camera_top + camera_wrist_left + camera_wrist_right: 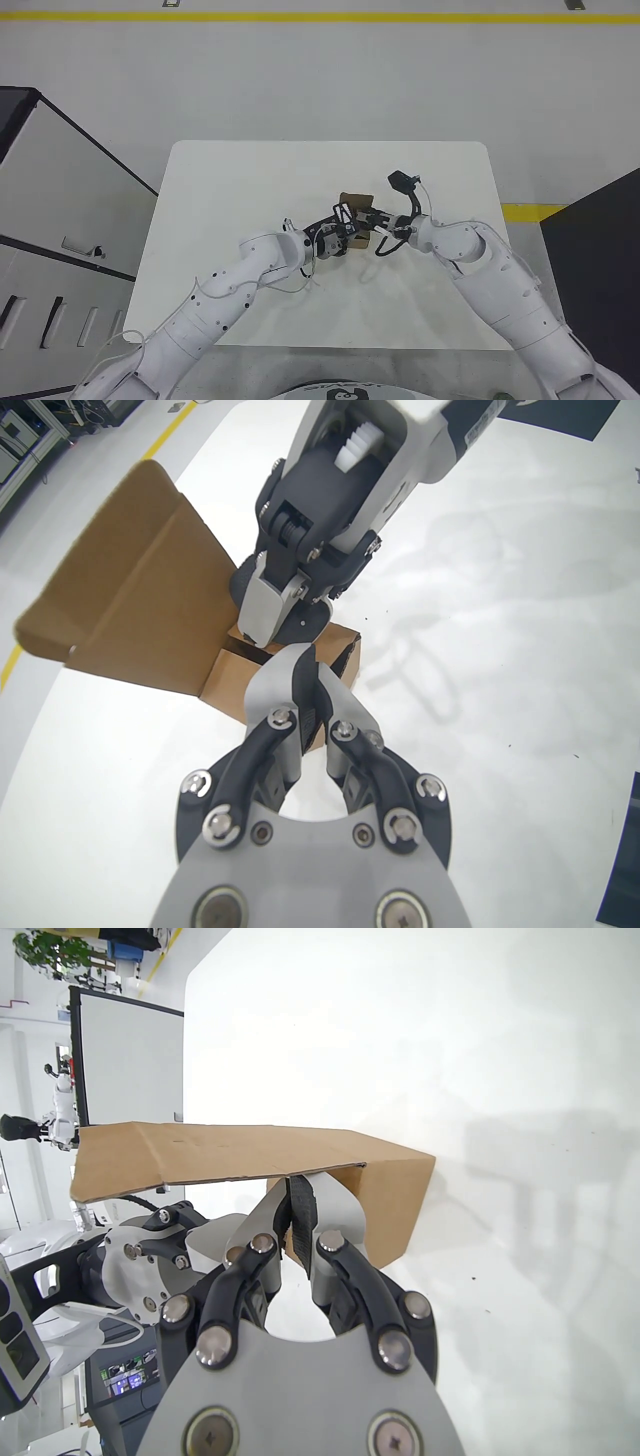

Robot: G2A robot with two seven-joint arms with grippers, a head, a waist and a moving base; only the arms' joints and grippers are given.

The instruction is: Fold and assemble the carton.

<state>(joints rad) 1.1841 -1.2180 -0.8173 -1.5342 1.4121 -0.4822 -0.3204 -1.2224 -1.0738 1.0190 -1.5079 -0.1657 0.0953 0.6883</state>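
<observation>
A small brown carton (pixel 354 199) stands at the middle of the white table (pixel 240 200), with one long flap (pixel 135 600) raised and spread outward. My left gripper (pixel 304 660) is shut on the top edge of the carton's near wall (pixel 230 685). The right gripper (pixel 260 640) comes in from the opposite side, its tips at the carton's rim. In the right wrist view the right gripper (pixel 297 1190) is shut on a cardboard edge just under the flap (pixel 225 1153), beside the carton's side wall (pixel 390 1208). From above, both grippers (pixel 343 228) (pixel 372 222) meet at the carton.
A dark-framed cabinet (pixel 50 180) stands off the table's left edge and a dark panel (pixel 600 240) off its right. Bare white tabletop lies all around the carton. A yellow line (pixel 300 16) runs across the floor behind.
</observation>
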